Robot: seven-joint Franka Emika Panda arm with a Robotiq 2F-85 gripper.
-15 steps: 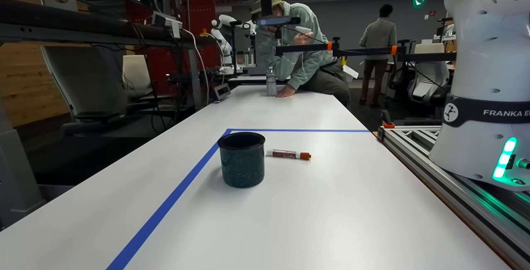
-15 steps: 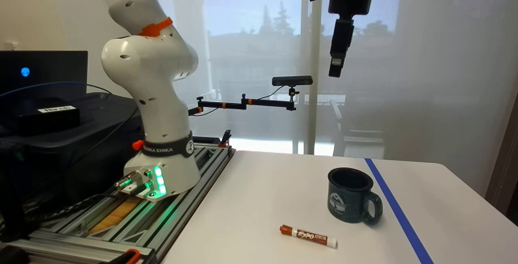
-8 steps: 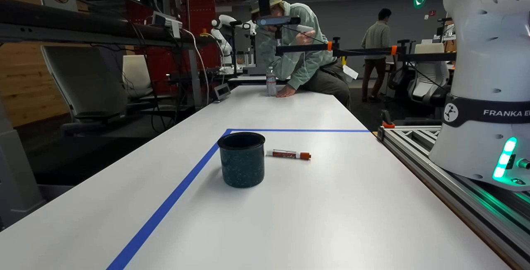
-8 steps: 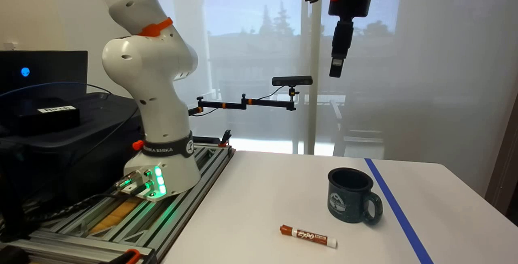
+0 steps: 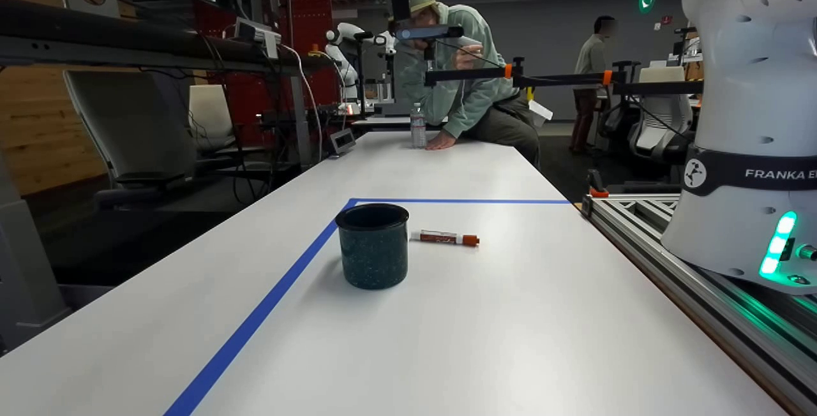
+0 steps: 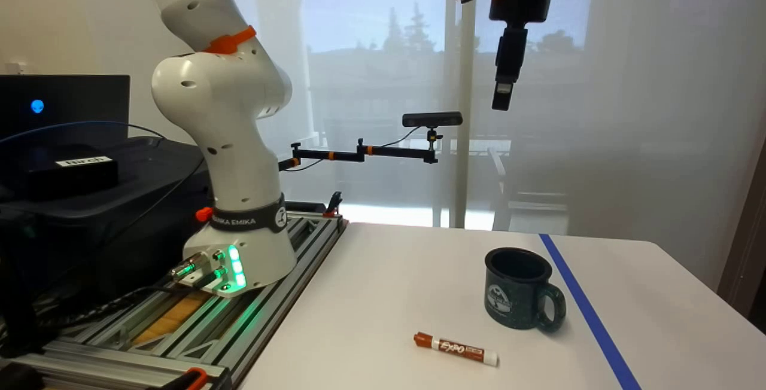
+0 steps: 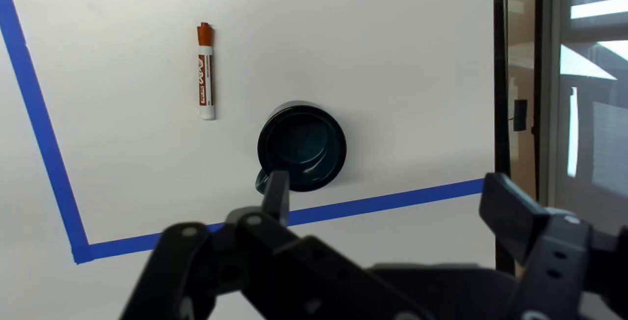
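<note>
High above the white table (image 6: 359,294) my gripper (image 6: 502,98) points down, its fingers seen edge-on. The wrist view shows the gripper (image 7: 386,187) open, jaws wide apart, nothing between them but table and tape far below. Nearest beneath is a dark green speckled mug (image 7: 301,146), upright; the left finger (image 7: 277,195) covers part of its handle side. An exterior view shows the mug (image 6: 514,294) with a white logo and handle. Beside the mug (image 5: 373,253) lies a brown-capped marker (image 5: 443,238), on its side, apart from it. The marker (image 7: 205,74) appears upper left in the wrist view.
Blue tape (image 7: 382,204) runs along the table behind the mug and turns a corner. A camera on a black bar (image 6: 432,119) reaches over from the robot's rail. A person (image 5: 472,84) leans on the table's far end beside a water bottle (image 5: 418,126).
My gripper has shifted slightly, a little right and up in an exterior view, left in another. Mug and marker have not moved. A person in the background has walked and turned.
</note>
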